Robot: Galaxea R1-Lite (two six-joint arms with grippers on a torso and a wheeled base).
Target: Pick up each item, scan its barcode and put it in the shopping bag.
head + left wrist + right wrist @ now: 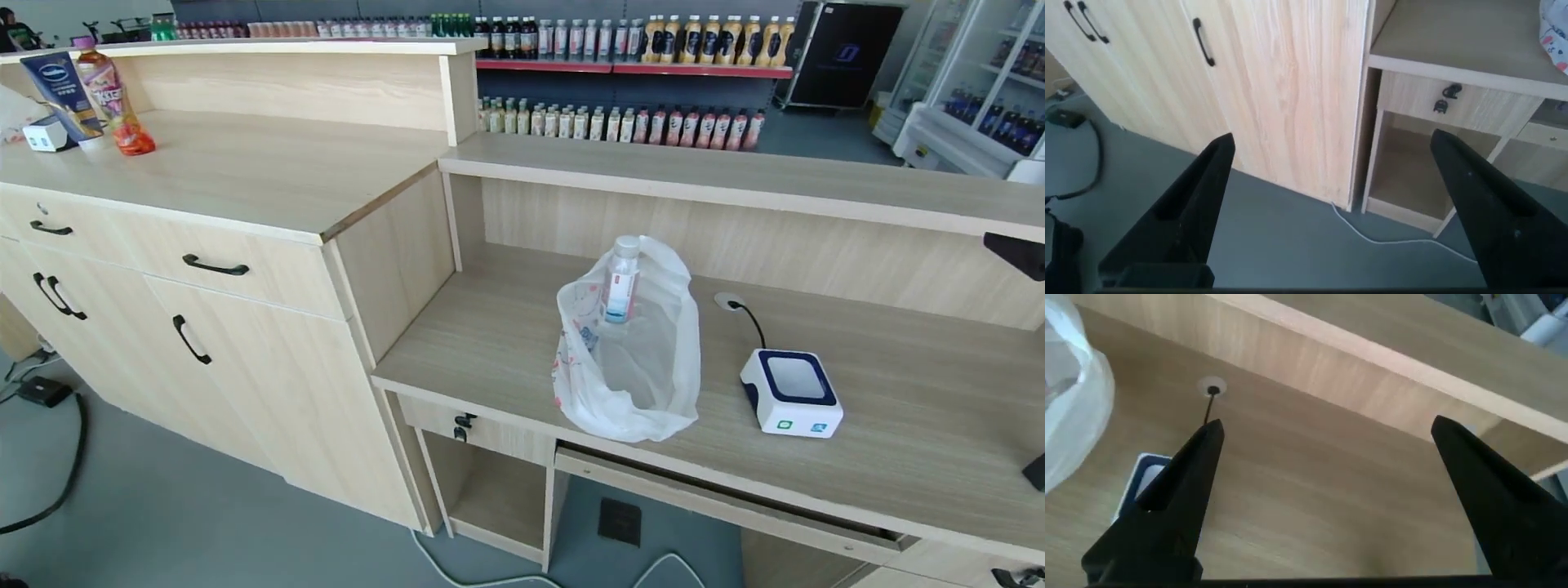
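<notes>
A white plastic shopping bag [629, 367] stands open in the middle of the low desk [898, 425], with a clear bottle [620, 282] upright inside it. The white and blue barcode scanner [790, 392] sits just right of the bag. On the high counter at the far left stand an orange drink bottle [114, 98], a blue packet [61, 86] and a small white box [45, 135]. My right gripper [1327, 429] hangs open and empty over the desk, right of the scanner [1139, 478]. My left gripper [1333, 140] is open and empty, low above the floor in front of the cabinet.
The high counter [245, 171] has drawers and doors with black handles below it. Along the back of the low desk runs a raised ledge [735, 180]. A cable runs from the scanner to a hole [1212, 388] in the desk. Cables lie on the floor [1290, 237]. Shelves of bottles stand behind.
</notes>
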